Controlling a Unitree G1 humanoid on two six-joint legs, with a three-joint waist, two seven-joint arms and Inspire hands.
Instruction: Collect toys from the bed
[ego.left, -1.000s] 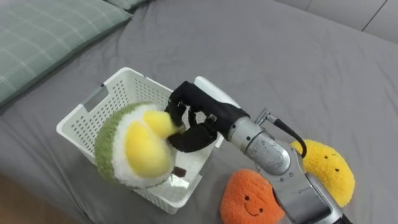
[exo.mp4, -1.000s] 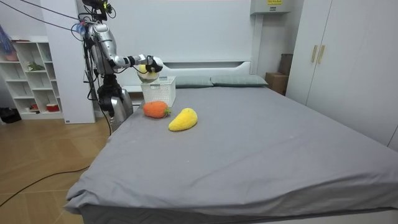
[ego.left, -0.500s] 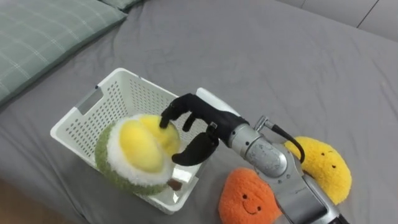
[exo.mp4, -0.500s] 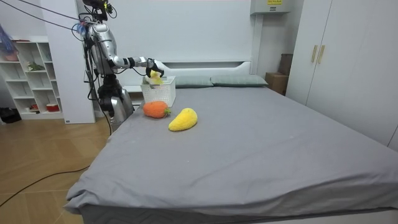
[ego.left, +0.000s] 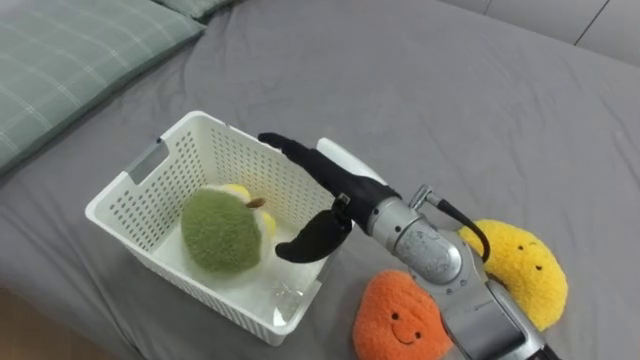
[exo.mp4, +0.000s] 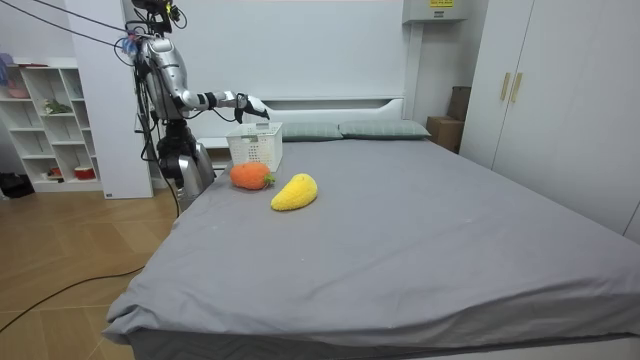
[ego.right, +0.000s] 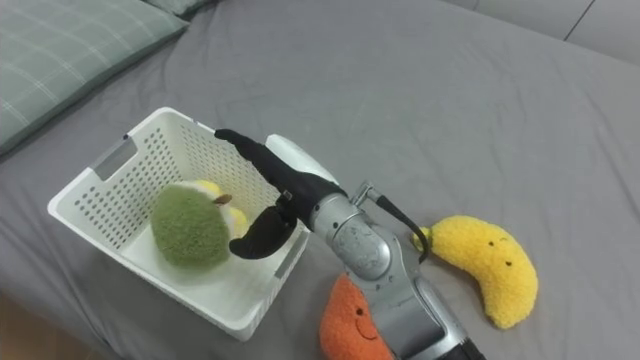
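The green toy (ego.left: 222, 235) lies on the floor of the white basket (ego.left: 235, 160), free of any grip. Over the basket's right rim hangs the right hand (ego.left: 340, 190) with its fingers straight and spread and its thumb drooping apart, holding nothing. The drop looks done. To finish it well, the hand should lift straight up before swinging away, so a finger doesn't catch the wall and drag the basket. The orange toy (ego.left: 395, 320) sits just beside the basket on the bed (ego.left: 450, 110), with the yellow toy (ego.left: 520, 270) beyond it. The orange one seems the natural next pick.
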